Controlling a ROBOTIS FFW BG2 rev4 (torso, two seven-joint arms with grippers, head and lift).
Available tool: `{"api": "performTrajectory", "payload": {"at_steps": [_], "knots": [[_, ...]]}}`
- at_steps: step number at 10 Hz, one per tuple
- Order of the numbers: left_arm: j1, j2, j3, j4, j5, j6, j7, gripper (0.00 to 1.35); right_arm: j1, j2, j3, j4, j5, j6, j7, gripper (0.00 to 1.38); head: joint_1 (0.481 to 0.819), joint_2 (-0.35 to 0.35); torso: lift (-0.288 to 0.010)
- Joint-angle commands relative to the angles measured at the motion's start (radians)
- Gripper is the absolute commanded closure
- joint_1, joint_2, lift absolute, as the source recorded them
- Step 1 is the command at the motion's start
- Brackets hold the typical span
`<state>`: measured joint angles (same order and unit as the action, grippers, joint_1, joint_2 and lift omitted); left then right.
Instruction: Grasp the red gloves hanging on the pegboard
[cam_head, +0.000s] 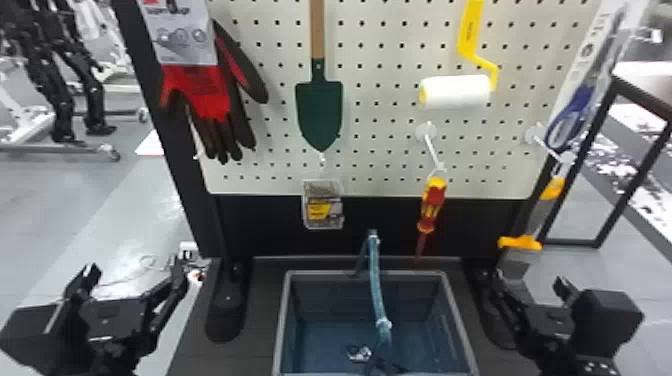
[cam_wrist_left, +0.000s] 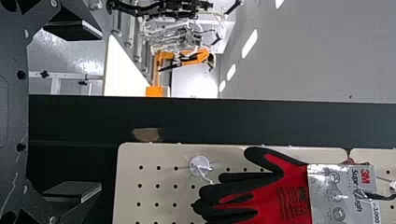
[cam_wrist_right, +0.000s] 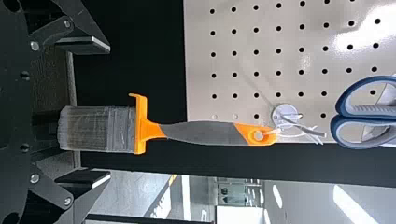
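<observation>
jaws: both pairs spread, empty, low before pegboard (cam_head: 380, 150). gloves (cam_head: 212, 95): hung at pegboard's upper left, well above left jaws. step in hand, as judged: approach, not yet begun. next: raise left arm, set jaws astride red palm, then close.

A cream pegboard (cam_head: 380, 150) stands upright behind a dark bench (cam_head: 250, 310) and carries, from the robot's left to its right, the red gloves (cam_head: 210, 95) with their card label, a green trowel (cam_head: 318, 107), a yellow-handled paint roller (cam_head: 455, 91) and packaged blue scissors (cam_head: 570, 120). Lower down, a small clear box (cam_head: 323, 204) hangs under the trowel, a red-and-yellow screwdriver (cam_head: 431, 202) hangs from a white hook below the roller, and an orange-and-grey brush (cam_head: 540, 217) hangs below the scissors. On the bench, just in front of the board, sits a grey bin (cam_head: 286, 320) with a blue-green hose (cam_head: 376, 290) leaning out over its far rim.
</observation>
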<state>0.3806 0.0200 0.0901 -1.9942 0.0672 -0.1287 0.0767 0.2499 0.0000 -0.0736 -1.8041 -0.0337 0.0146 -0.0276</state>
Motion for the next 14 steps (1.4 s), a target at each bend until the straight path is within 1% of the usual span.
{"api": "performTrajectory", "payload": {"at_steps": [1,6,7,8,9,10,11,12,13,14], "knots": [[-0.002,0.001,-0.003,0.000,0.006,-0.002,0.000,0.16,0.000,0.001,0.000,0.000,0.000,0.001,0.000,0.32,0.549,0.000,-0.100],[-0.002,0.001,-0.003,0.000,0.003,-0.006,0.000,0.16,0.000,0.001,0.000,0.000,0.000,-0.001,-0.002,0.32,0.549,0.000,-0.100],[-0.003,0.001,-0.006,0.000,0.014,-0.008,0.000,0.16,0.000,0.001,0.000,0.000,0.000,-0.001,-0.002,0.32,0.549,0.000,-0.100],[-0.009,0.005,-0.007,-0.011,0.057,0.001,0.000,0.16,0.002,0.001,-0.002,0.000,0.000,-0.001,-0.003,0.32,0.549,0.000,-0.100],[-0.023,0.015,-0.003,-0.049,0.072,0.057,-0.006,0.16,0.002,0.001,-0.003,0.000,0.000,-0.001,-0.003,0.32,0.549,0.000,-0.100],[-0.051,0.034,0.019,-0.095,0.088,0.152,-0.046,0.16,0.002,0.001,-0.003,0.000,0.000,-0.001,-0.003,0.32,0.549,0.000,-0.100],[-0.095,0.054,0.046,-0.121,0.149,0.244,-0.101,0.16,0.002,0.001,-0.003,0.000,0.000,-0.001,-0.003,0.32,0.549,0.000,-0.100],[-0.141,0.063,0.083,-0.170,0.183,0.376,-0.150,0.16,0.002,0.001,-0.003,0.000,0.000,-0.001,-0.002,0.32,0.549,0.000,-0.100],[-0.198,0.064,0.128,-0.225,0.181,0.508,-0.215,0.16,0.000,0.001,-0.003,0.002,0.000,-0.001,-0.003,0.32,0.549,0.000,-0.100],[-0.258,0.063,0.171,-0.259,0.183,0.607,-0.288,0.16,0.000,0.001,-0.003,0.003,0.000,-0.001,-0.003,0.32,0.549,0.000,-0.100]]}}
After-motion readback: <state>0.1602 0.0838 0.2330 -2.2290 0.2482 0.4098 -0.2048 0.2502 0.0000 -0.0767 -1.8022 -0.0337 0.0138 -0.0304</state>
